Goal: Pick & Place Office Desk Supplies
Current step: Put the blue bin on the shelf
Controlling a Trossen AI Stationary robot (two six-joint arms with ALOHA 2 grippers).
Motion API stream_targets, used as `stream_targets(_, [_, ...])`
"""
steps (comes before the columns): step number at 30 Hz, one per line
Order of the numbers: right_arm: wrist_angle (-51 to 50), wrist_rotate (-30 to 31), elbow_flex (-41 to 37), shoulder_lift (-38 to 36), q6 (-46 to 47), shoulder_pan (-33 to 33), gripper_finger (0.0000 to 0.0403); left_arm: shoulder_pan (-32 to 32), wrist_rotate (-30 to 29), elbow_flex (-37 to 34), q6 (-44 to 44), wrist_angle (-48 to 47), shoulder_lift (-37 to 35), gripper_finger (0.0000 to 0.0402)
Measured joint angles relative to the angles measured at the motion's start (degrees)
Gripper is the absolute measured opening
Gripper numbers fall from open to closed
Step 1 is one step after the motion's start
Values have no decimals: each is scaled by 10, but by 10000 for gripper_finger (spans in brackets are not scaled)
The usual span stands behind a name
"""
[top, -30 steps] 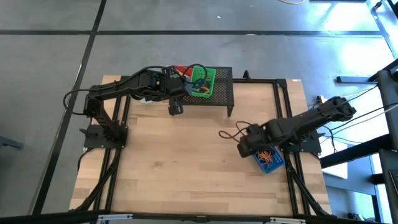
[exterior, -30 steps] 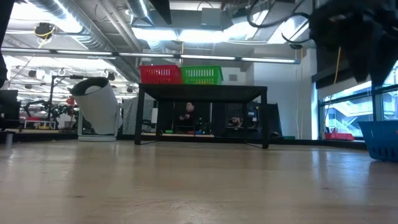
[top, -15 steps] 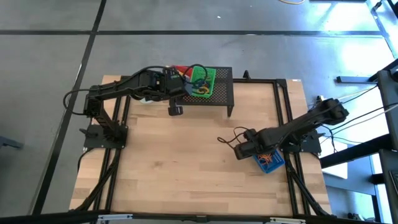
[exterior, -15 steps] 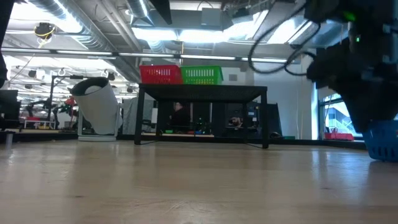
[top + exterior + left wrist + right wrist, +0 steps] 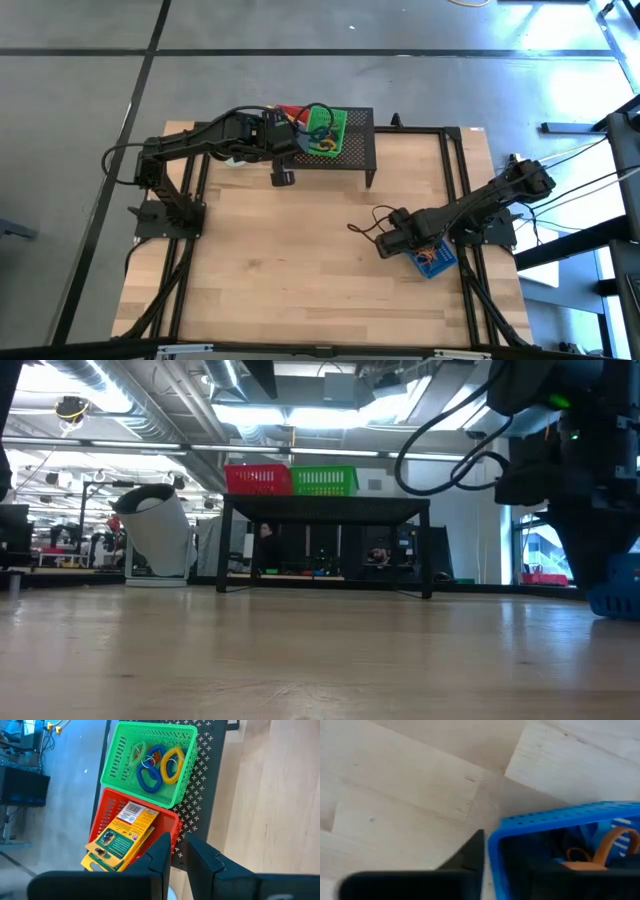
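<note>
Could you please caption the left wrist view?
Left gripper above a green bin of coiled loops and a red bin holding yellow packets.

A light wooden table (image 5: 300, 260), with a small black perforated stand (image 5: 355, 150) at the far edge and a blue bin (image 5: 432, 258) directly on the boards near the right edge. On the stand, side by side and touching, a red bin (image 5: 107, 820) and a green bin (image 5: 120, 757). To the left of the stand, a white container (image 5: 158, 530).
</note>
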Motion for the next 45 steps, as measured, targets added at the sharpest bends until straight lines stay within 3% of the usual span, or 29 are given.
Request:
stream_targets(3, [-4, 6, 1, 0, -32, 0, 17, 0, 0, 0, -4, 0, 0, 44])
stream_targets(8, [-4, -16, 1, -1, -137, 0, 20, 0, 0, 0, -5, 0, 0, 43])
stream_targets(11, [-4, -29, 2, -3, -280, 0, 8, 0, 0, 0, -5, 0, 0, 43])
stream_targets(18, [46, -8, 38, -3, -719, 0, 10, 0, 0, 0, -12, 0, 0, 43])
stream_targets(22, [101, 15, 46, -3, -854, -6, 10, 0, 3, 0, -23, 0, 0, 43])
stream_targets(25, [114, -2, 46, -3, -916, -10, 14, -1, 9, 0, -26, 0, 0, 42])
stream_targets(33, [113, -21, 46, -3, -916, -10, 58, -1, 25, 0, -26, 0, 0, 43])
stream_targets(45, [93, -117, 60, -8, -560, -12, 186, 0, 18, 0, -15, 0, 0, 43])
